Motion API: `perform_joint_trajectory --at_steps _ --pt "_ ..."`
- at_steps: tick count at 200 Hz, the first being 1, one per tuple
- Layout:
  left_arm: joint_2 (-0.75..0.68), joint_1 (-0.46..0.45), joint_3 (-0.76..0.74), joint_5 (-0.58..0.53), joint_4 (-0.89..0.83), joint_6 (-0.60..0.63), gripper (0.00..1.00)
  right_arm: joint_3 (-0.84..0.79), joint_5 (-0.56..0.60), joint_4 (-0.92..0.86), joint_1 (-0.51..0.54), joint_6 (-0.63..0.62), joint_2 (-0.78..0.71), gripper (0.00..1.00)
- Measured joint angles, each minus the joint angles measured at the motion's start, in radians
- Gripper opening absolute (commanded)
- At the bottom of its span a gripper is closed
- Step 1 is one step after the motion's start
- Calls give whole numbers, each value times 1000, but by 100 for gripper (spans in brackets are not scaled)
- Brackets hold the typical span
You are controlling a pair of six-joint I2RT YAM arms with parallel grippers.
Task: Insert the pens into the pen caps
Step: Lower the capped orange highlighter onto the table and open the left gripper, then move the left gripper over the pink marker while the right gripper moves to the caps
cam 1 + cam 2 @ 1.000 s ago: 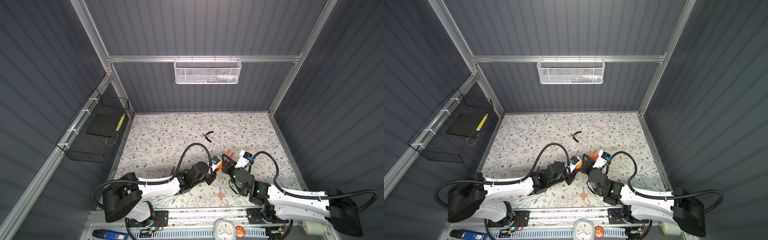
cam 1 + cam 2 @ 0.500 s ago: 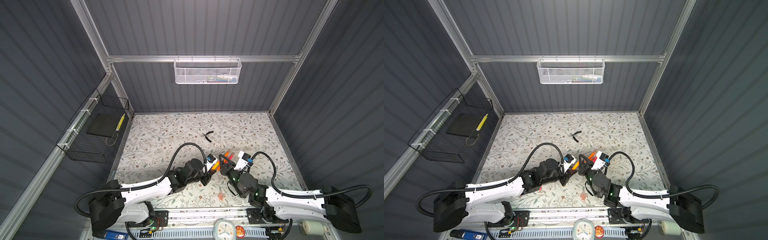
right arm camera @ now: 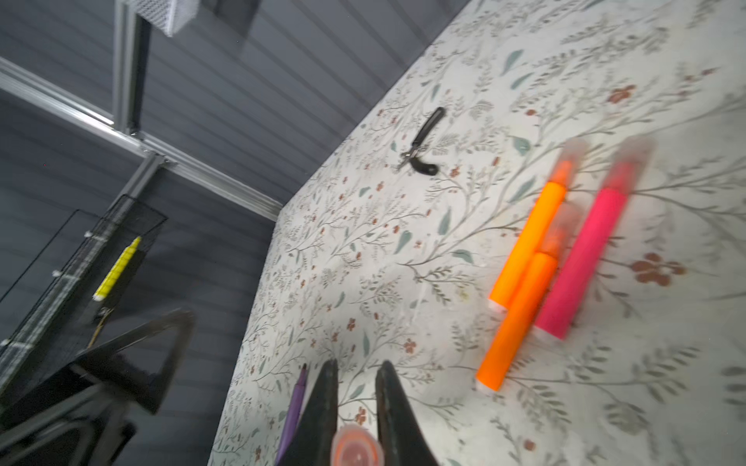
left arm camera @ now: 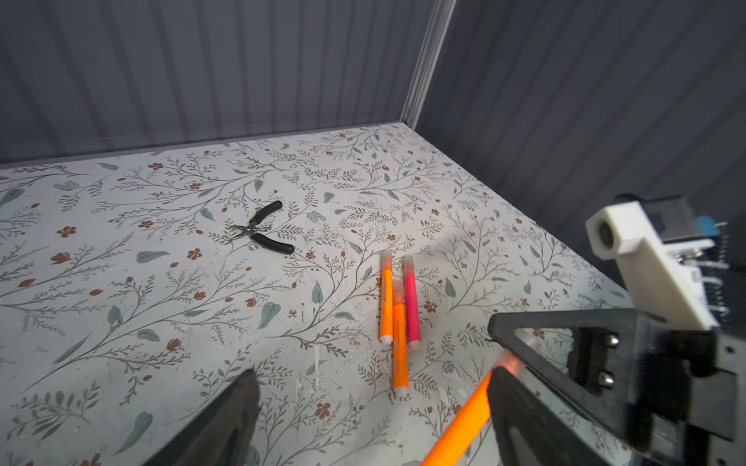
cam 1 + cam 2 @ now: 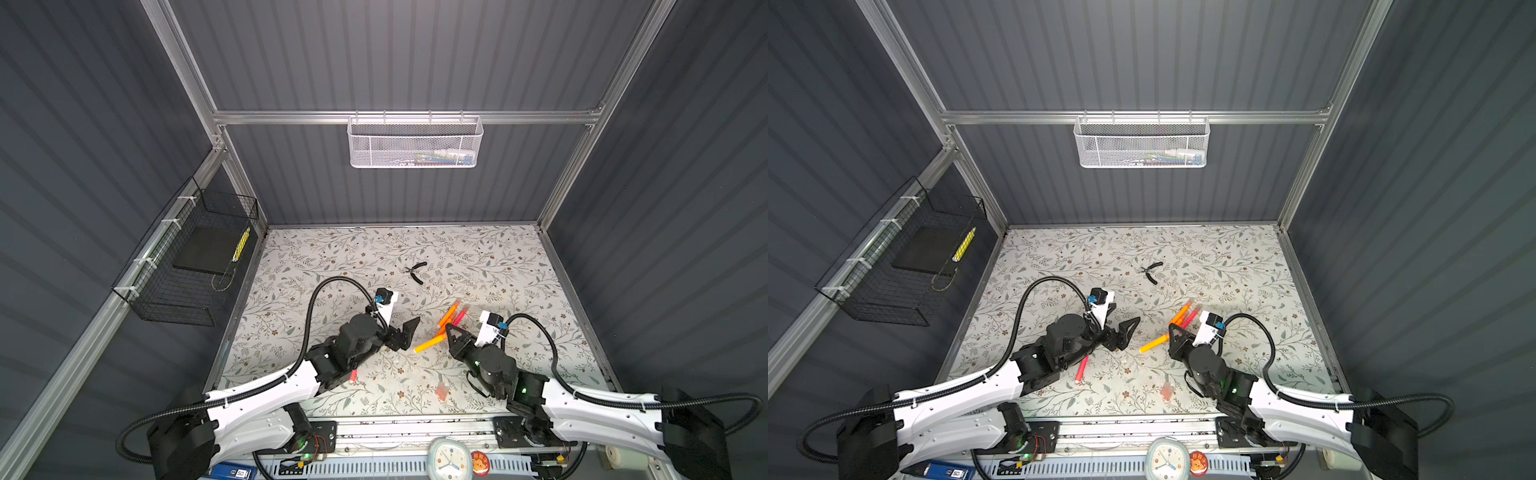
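My right gripper (image 5: 448,329) is shut on a translucent pen cap (image 3: 355,448), and an orange pen (image 5: 430,344) sticks out of that cap toward the left arm. My left gripper (image 5: 411,334) stands open. The pen's free end (image 4: 460,427) runs beside one of its fingers (image 4: 508,407). Two capped orange pens (image 4: 386,300) (image 4: 399,347) and a capped pink pen (image 4: 411,302) lie together on the floral mat just beyond. A pink-red pen (image 5: 1081,368) lies under the left arm. A purple pen (image 3: 296,407) lies on the left part of the mat. One loose cap (image 5: 441,390) lies near the front.
Black-handled pliers (image 5: 417,272) lie mid-mat behind the pens. A white mesh basket (image 5: 415,143) hangs on the back wall and a black wire basket (image 5: 195,266) on the left wall. A small clock (image 5: 451,457) stands at the front rail.
The left gripper has opened, let go of the orange pen and drawn back to the left. The right gripper stays shut on the cap, now with the pen in it.
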Motion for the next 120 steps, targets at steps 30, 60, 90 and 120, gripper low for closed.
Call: perform_joint_trajectory --at_steps 30,60,90,120 --pt "-67 0 16 -187 -211 -138 97 -21 -101 -89 -133 18 -36 0" --pt "-72 0 35 -318 -449 -280 97 24 -203 -137 -211 -2 34 0" --pt "-78 0 41 -362 -652 -401 94 149 -318 -146 -276 -42 196 0" --pt "-87 0 41 -364 -770 -480 90 285 -412 -133 -314 -71 385 0"
